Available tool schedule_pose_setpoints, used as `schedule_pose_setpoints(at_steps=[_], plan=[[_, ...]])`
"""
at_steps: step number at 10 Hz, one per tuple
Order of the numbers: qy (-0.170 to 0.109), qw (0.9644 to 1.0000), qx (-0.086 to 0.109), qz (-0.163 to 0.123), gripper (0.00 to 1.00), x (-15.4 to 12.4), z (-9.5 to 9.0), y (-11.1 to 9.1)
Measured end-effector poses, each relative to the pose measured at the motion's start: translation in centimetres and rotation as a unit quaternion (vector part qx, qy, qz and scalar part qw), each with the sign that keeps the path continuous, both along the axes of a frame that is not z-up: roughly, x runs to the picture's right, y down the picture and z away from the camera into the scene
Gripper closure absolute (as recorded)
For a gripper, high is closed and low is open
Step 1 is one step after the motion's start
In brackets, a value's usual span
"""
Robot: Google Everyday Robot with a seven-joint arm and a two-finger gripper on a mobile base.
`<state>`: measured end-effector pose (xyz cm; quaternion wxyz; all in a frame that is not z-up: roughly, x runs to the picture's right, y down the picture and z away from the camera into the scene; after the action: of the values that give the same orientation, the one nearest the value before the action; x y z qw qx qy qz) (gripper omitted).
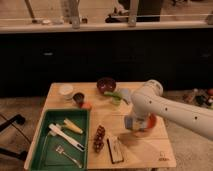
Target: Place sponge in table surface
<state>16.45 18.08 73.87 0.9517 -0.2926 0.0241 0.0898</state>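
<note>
The gripper (134, 125) hangs low by the orange bowl (146, 123), pinching the blue sponge (130, 122) to set it on the wooden table (145, 150).

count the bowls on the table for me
2: a dark maroon bowl at the table's far edge, and an orange bowl on the right, partly behind the gripper. The arm may hide others.

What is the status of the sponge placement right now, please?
Gripper low over the table, at the orange bowl. Sponge at its tip. Dark block lies nearby, front left.
</note>
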Motion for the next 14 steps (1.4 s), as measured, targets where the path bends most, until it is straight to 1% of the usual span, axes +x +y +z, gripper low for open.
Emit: schedule_pose_setpoints(at_steps=[3,5,7,8,10,12,14], plan=[[0.013,0.9997,0.002,0.021,1.00,0.4,-2.2,2.7],[0.018,0.9989,0.000,0.043,1.00,0.9,-3.0,4.5],[0.014,0.9979,-0.004,0.062,1.00,1.3,-2.6,6.2],[0.011,0.9978,-0.006,0.066,1.00,1.1,-2.3,6.7],[0.003,0.9970,-0.016,0.076,1.00,1.0,-1.6,8.2],[-0.004,0.9968,-0.023,0.077,1.00,0.7,-1.2,9.0],[-0.004,0.9963,-0.024,0.082,1.00,1.0,-0.9,9.5]])
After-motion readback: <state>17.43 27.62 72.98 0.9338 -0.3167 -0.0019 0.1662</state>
